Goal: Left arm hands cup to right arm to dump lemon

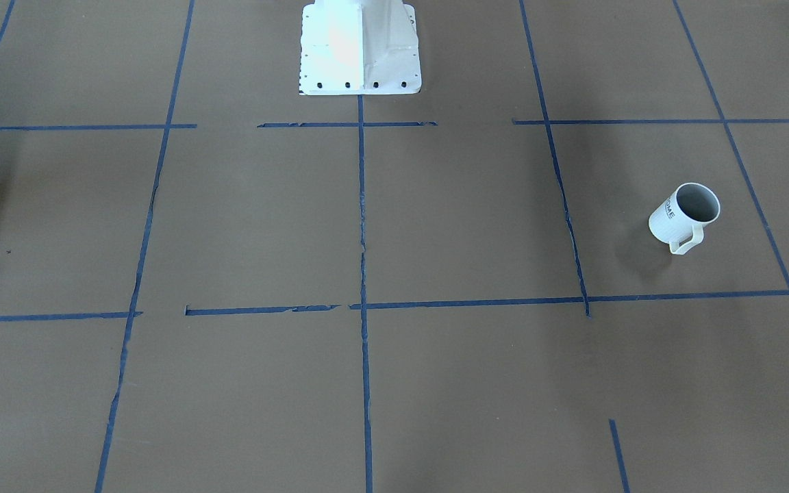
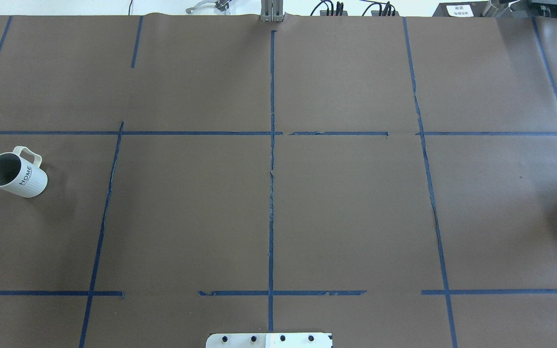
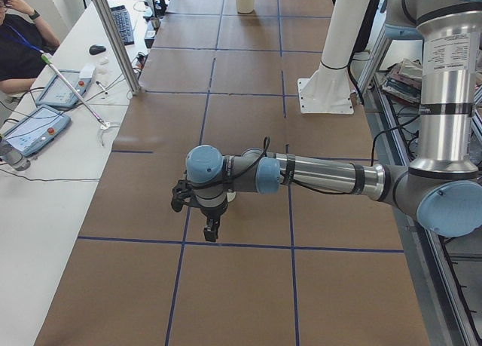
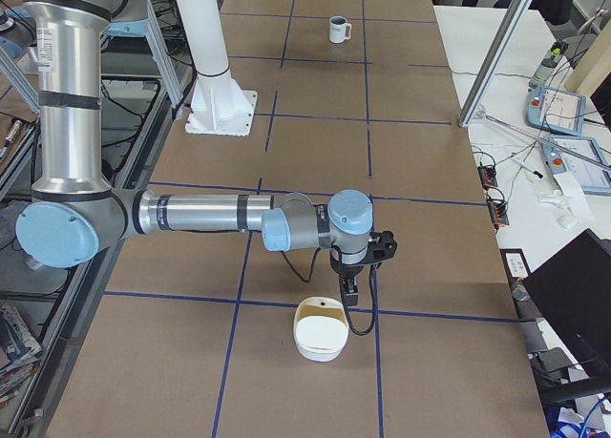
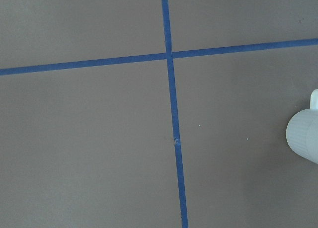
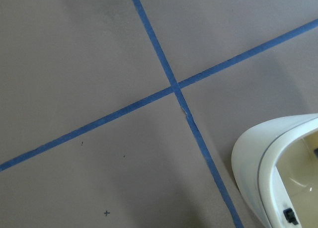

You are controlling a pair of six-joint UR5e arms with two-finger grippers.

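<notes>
the cup (image 2: pixel 16 172) is standing upright on the brown desk (image 2: pixel 346 208), far out on the robot's left side, inside one of the squares marked by the blue tape lines (image 2: pixel 271 193). its loop handle is pointing away from the robot, towards the operators' edge. the dark "home" lettering is facing the robot, and the grey inside is showing from above. the left arm (image 3: pixel 324 174) is reaching out low over the desk with its left pincer (image 3: pixel 210 231) pointing down. the wrist camera on that arm is looking at a tape crossing, with the cup's ribbed side just showing at the right edge of the view. the pincer is hanging near the cup but is not holding it, and i cannot tell whether its jaws are wide or narrow. the right arm (image 4: pixel 200 212) is stretching out the same way at the other end of the desk. its right pincer (image 4: pixel 350 290) is hanging just above a white bowl (image 4: pixel 320 338) that is sitting on a tape line. here too i cannot tell how far the jaws are standing apart. the white pedestal (image 1: pixel 360 48) is standing between the two arms. a person (image 3: pixel 19 52) is sitting at a side table beyond the desk's far edge, with tablets (image 3: pixel 34 127) lying there.
</notes>
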